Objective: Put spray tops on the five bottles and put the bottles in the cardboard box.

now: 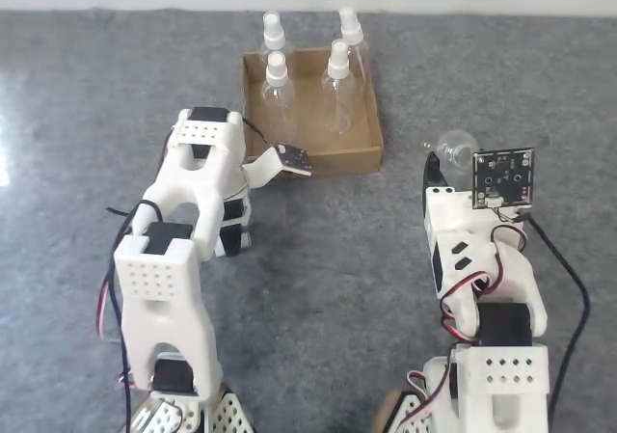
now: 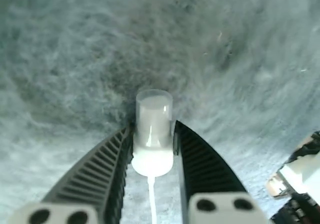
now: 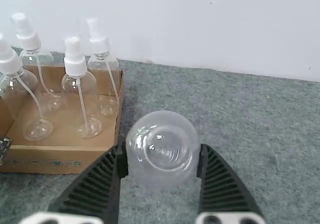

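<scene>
A cardboard box (image 1: 359, 151) at the back of the table holds several clear bottles (image 1: 280, 95) with white spray tops, all upright. In the right wrist view the same box (image 3: 60, 156) and bottles (image 3: 80, 92) stand beyond my right gripper (image 3: 161, 156), which is shut on a clear bottle (image 3: 162, 148) with no top, its bottom facing the camera. In the high view this bottle (image 1: 455, 147) is held to the right of the box. My left gripper (image 2: 152, 129) is shut on a white spray top (image 2: 152, 134) with a clear cap, pointing down at the carpet.
Grey carpet (image 1: 328, 259) covers the table. The left arm (image 1: 202, 163) is folded close to the box's front left corner. Part of the other arm (image 2: 300, 184) shows at the edge of the left wrist view.
</scene>
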{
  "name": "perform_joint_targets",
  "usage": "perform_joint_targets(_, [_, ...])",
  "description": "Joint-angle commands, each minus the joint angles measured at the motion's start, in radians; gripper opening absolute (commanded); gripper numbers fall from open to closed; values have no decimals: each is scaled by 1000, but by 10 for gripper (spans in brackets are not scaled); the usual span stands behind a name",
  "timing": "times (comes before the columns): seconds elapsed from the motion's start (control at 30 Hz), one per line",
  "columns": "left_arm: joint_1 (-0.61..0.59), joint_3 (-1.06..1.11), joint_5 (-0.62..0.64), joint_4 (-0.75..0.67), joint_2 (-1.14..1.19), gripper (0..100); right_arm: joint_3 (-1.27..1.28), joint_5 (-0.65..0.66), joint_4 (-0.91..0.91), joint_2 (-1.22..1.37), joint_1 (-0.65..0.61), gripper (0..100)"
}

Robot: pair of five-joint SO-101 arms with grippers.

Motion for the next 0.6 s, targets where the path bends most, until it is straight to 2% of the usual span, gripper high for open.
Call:
perform_joint_targets(0.0, [18,1,40,-11,44,104,-12,12,-18,-19,4,73])
perform_joint_targets(0.3, [18,4,48,-21,48,105,-12,12,-18,-19,4,73])
perform_joint_targets(0.47, [26,7,196,-75,48,106,-12,12,-18,-19,4,73])
perform_joint_targets(0.57, [29,7,166,-58,48,106,-12,12,-18,-19,4,73])
